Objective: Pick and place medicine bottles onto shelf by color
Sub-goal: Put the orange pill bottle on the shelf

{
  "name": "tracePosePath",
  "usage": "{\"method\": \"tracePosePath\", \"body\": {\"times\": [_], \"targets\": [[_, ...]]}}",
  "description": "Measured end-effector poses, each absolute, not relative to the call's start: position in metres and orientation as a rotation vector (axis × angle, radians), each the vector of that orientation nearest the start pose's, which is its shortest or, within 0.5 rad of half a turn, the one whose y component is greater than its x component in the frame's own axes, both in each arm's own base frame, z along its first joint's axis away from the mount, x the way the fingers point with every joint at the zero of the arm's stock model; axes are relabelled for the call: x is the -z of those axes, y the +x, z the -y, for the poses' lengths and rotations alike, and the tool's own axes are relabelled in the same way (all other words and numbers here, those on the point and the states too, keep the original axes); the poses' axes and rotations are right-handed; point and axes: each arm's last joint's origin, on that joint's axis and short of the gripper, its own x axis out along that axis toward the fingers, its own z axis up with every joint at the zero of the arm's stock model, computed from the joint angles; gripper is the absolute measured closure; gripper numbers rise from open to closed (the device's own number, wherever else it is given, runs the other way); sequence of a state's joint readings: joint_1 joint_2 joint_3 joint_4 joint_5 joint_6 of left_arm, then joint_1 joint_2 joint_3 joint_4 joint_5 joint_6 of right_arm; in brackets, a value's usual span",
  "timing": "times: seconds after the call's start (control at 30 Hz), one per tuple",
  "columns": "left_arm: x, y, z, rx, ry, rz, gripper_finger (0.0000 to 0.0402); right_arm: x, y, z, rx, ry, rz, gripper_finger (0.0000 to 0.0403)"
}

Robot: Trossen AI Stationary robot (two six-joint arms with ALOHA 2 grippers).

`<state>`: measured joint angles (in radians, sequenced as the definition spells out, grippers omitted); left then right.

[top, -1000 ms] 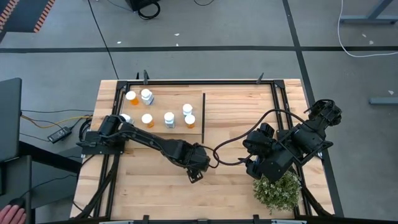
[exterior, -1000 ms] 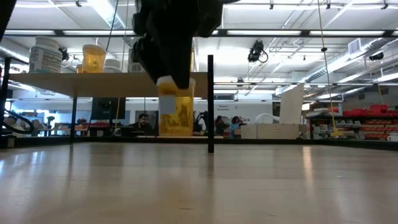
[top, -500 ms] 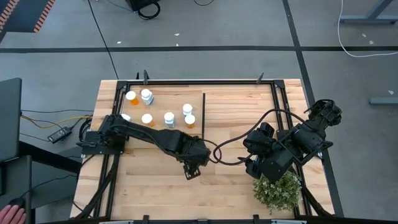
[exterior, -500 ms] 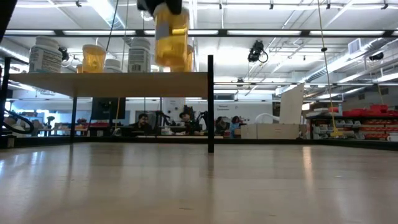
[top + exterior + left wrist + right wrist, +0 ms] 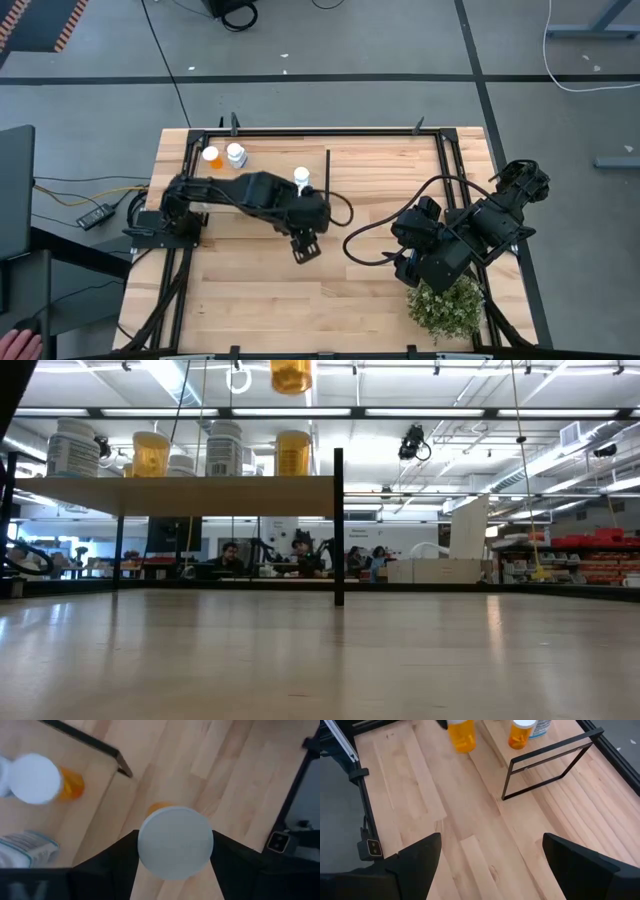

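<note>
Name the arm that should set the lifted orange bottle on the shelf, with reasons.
Left. The left claw already grips the orange bottle in the air beside the shelf. The right claw is open and empty, back by the plant.

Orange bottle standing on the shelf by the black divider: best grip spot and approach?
Probably the orange bottle around its upper body, coming straight down: it stands upright and round, with the divider and a white bottle close beside it. The left gripper holds another bottle.
</note>
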<state>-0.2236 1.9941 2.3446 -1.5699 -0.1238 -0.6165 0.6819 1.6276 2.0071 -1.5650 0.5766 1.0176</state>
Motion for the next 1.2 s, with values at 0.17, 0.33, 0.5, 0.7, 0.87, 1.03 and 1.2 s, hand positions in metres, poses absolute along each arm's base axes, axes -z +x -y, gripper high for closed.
{"method": "tracePosePath", "body": {"times": [0.17,0.33,0.5,0.7,0.87,1.03,1.2], "targets": [[-0.411,0.352,0.061,-0.306,-0.347,-1.123,0.0180,-0.428,0.223,-0.161,0.382,0.239,-0.865,0.0047],[-0.420,0.347,0.042,-0.329,-0.343,-1.087,0.0174,-0.428,0.223,-0.161,0.382,0.237,-0.867,0.0047],[-0.428,0.341,0.020,-0.357,-0.314,-1.061,0.0174,-0.428,0.223,-0.161,0.383,0.237,-0.867,0.0047],[-0.435,0.334,-0.007,-0.389,-0.274,-1.040,0.0180,-0.428,0.223,-0.161,0.383,0.237,-0.867,0.0047],[-0.444,0.322,-0.032,-0.453,-0.210,-1.010,0.0175,-0.428,0.223,-0.161,0.383,0.238,-0.867,0.0047],[-0.456,0.305,-0.058,-0.512,-0.197,-0.976,0.0181,-0.428,0.223,-0.161,0.383,0.239,-0.866,0.0047],[-0.454,0.301,-0.074,-0.517,-0.164,-1.001,0.0177,-0.428,0.223,-0.161,0.393,0.247,-0.858,0.0047]]}}
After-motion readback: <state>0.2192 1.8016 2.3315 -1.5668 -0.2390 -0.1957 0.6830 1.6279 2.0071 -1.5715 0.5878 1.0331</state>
